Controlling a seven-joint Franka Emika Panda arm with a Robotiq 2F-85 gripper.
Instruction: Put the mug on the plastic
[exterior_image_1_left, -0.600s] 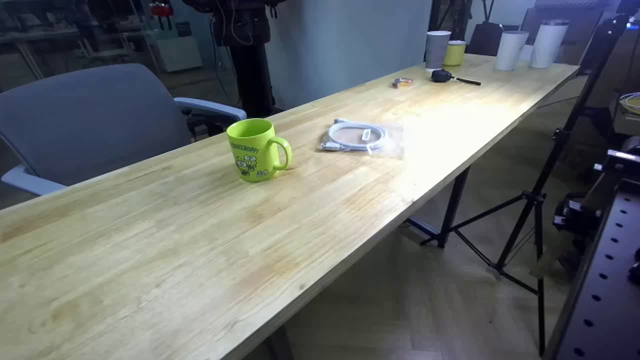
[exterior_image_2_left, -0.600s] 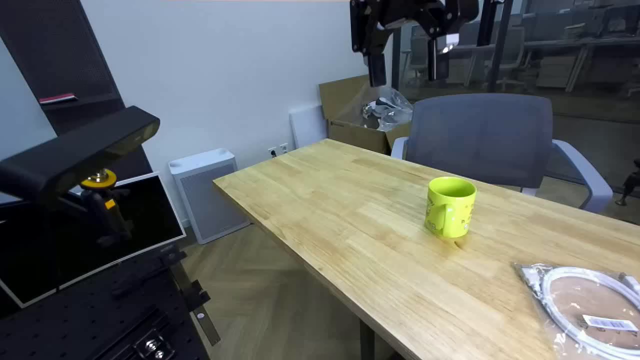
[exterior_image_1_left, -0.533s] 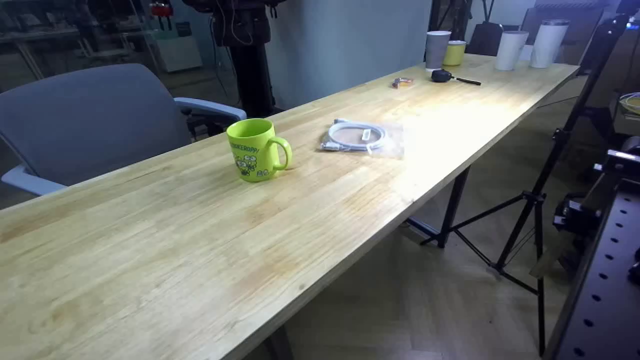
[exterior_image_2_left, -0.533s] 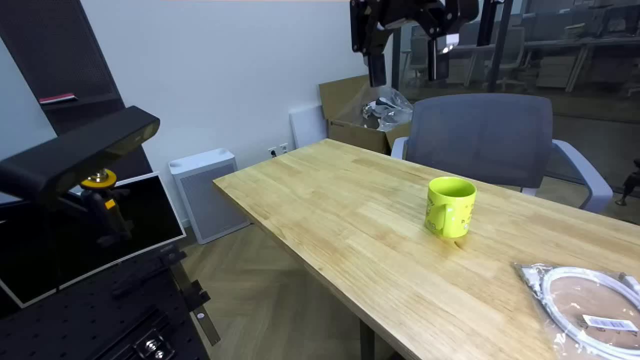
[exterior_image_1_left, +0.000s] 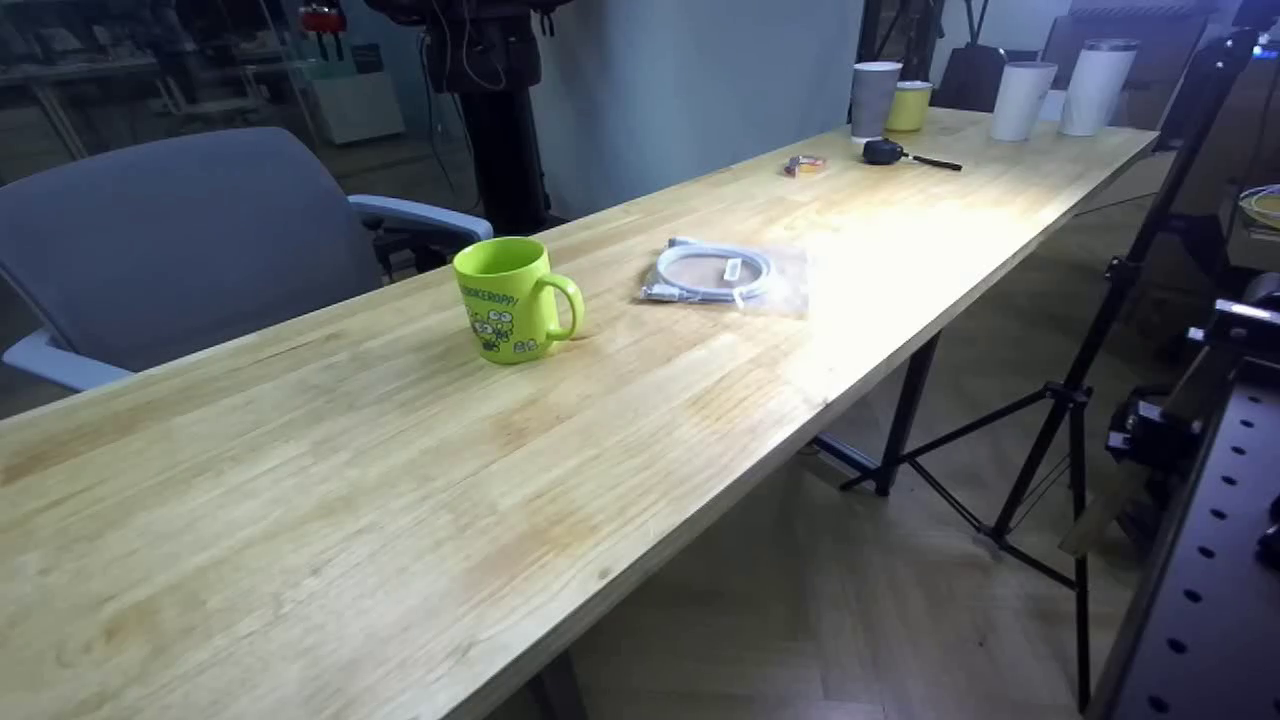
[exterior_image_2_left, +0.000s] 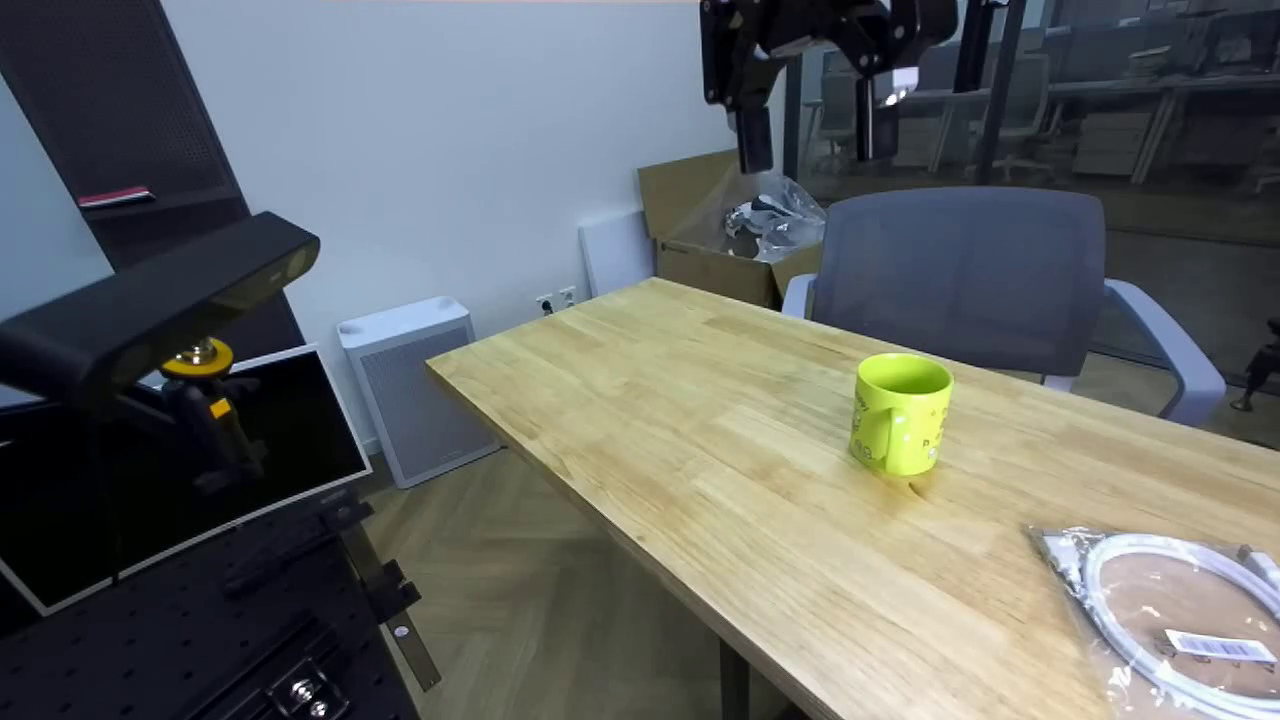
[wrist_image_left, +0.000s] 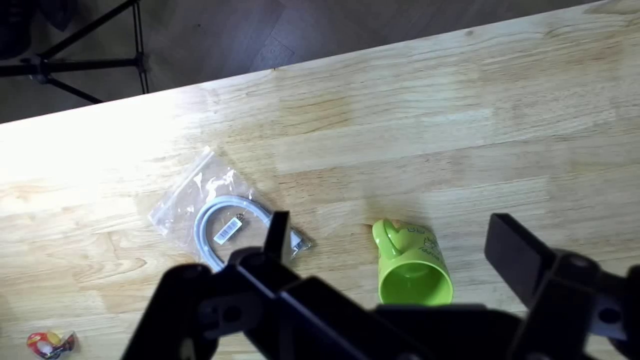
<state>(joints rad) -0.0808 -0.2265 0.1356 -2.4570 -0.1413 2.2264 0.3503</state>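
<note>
Our gripper hangs empty, jaws apart, higher than the plastic packet, mug upright near that packet but off it, so we'd call nothing done: grasp, lift, carry, set-down all left.

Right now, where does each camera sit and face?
Exterior view: raised, looking along the table past the mug to the plastic packet; nothing clearly the robot's.
Exterior view: raised, nearer the plastic packet, facing the wall; gripper at top.
Wrist view: above the table, looking down; gripper along the bottom.
Both exterior views share mug, plastic packet and chair.
</note>
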